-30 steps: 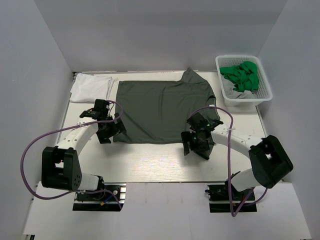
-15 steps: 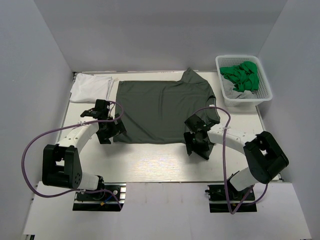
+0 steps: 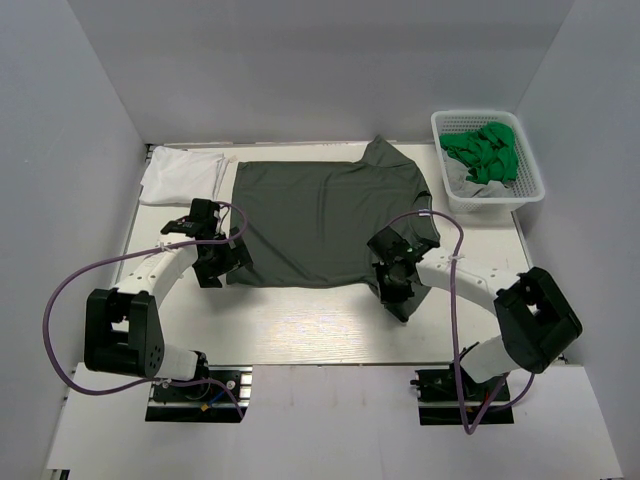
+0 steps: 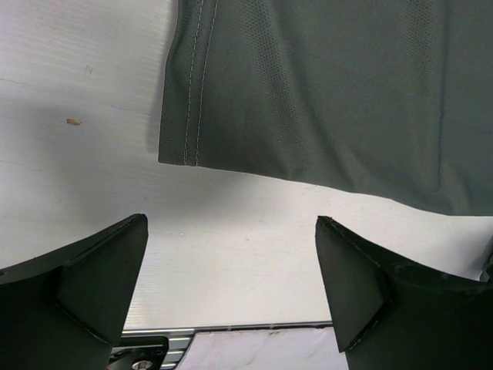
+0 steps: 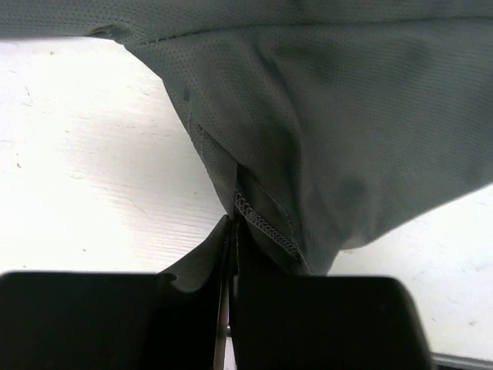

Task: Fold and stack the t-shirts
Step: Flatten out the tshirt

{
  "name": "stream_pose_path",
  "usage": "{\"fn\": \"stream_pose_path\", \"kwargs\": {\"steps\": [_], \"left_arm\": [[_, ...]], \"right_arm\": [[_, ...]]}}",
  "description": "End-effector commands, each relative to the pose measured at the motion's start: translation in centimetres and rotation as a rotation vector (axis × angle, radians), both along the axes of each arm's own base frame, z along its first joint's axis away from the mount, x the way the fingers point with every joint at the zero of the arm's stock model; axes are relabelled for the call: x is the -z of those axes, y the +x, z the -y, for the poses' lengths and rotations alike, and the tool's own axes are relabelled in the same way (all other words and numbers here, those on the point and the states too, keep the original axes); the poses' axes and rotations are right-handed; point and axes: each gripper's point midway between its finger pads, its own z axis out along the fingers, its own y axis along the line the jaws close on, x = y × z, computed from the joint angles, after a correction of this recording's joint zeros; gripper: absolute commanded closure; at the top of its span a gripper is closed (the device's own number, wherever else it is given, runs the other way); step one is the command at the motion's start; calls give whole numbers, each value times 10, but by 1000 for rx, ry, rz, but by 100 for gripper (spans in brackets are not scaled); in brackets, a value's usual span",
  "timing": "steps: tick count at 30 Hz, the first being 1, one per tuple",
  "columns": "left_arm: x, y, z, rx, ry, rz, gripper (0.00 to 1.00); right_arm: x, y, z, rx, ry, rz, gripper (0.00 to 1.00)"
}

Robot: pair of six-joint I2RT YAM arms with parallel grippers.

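**Top external:** the olive-grey t-shirt (image 3: 325, 220) lay flat mid-table. A white t-shirt (image 3: 180, 175) lay at its 10 o'clock and a basket (image 3: 500, 205) of green cloth (image 3: 485, 150) at its 2 o'clock. The left gripper (image 3: 222, 262) sat at the shirt's 8 o'clock corner and the right gripper (image 3: 392, 285) at 5 o'clock.

**Left wrist:** the fingers (image 4: 108, 270) stood wide apart over the table (image 4: 77, 169), with the hem corner at 12 o'clock, untouched.

**Right wrist:** the jaws were pressed together, pinching the shirt's stitched hem.
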Motion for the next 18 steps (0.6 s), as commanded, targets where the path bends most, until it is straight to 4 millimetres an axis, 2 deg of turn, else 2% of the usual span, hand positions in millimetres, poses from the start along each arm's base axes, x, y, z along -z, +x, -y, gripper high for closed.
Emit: {"fn": "stream_pose_path", "kwargs": {"steps": [1, 5, 8, 10, 13, 15, 18], "left_arm": [[-6, 7, 3, 13, -14, 35, 0], [-4, 7, 3, 13, -13, 26, 0], [1, 6, 3, 13, -10, 6, 0], [3, 5, 5, 18, -22, -5, 0], [2, 10, 13, 31, -62, 2, 0], [-9, 25, 20, 42, -94, 45, 0], [-34, 53, 44, 95, -219, 131, 0]], "right_arm": [[-22, 6, 5, 4, -47, 45, 100], [-53, 1, 15, -36, -95, 55, 100], [-65, -9, 22, -68, -99, 63, 100], [-63, -21, 16, -105, -56, 37, 100], [-46, -37, 28, -135, -114, 5, 100], [-35, -42, 43, -120, -191, -5, 100], [-27, -40, 47, -117, -232, 3, 100]]}}
